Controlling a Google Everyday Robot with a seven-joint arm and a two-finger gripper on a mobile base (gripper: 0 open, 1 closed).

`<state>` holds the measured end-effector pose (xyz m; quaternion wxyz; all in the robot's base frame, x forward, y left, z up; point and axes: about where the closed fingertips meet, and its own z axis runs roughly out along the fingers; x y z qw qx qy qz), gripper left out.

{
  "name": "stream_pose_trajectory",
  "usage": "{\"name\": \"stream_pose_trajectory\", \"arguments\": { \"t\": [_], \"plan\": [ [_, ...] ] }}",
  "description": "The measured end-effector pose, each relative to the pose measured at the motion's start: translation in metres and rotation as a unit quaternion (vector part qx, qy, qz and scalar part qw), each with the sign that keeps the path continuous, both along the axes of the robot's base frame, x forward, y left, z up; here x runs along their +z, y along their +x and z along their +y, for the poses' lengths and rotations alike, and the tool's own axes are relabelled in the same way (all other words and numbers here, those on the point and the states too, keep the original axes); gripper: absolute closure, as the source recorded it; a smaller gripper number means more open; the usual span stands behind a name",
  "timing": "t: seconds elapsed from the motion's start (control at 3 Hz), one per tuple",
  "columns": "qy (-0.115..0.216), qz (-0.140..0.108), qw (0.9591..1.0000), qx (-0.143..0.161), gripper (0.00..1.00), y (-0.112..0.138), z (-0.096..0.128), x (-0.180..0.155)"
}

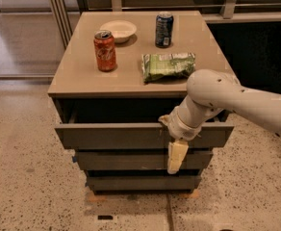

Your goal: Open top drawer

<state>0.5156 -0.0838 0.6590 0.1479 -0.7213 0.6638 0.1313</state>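
Observation:
The top drawer is the widest dark grey-brown front of the cabinet. It stands pulled out a little toward the camera, with a dark gap above its front panel. My gripper sits at the panel's upper edge, right of centre. One pale finger hangs down in front of the panel, clear of it. The other finger is hidden behind the panel. The gripper is open at the drawer front. My white arm reaches in from the right.
Two narrower closed drawers sit below. On the tan cabinet top stand a red cola can, a white bowl, a dark blue can and a green snack bag. Speckled floor surrounds the cabinet.

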Motion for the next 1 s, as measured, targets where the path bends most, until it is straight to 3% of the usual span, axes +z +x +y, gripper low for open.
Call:
{"name": "stream_pose_trajectory", "arguments": {
  "t": [0.67,1.0],
  "plan": [
    [0.007,0.048,0.9987,0.012,0.0,-0.067,-0.005,0.018],
    [0.005,0.045,0.9989,0.012,0.0,-0.067,-0.005,0.02]
  ]
}}
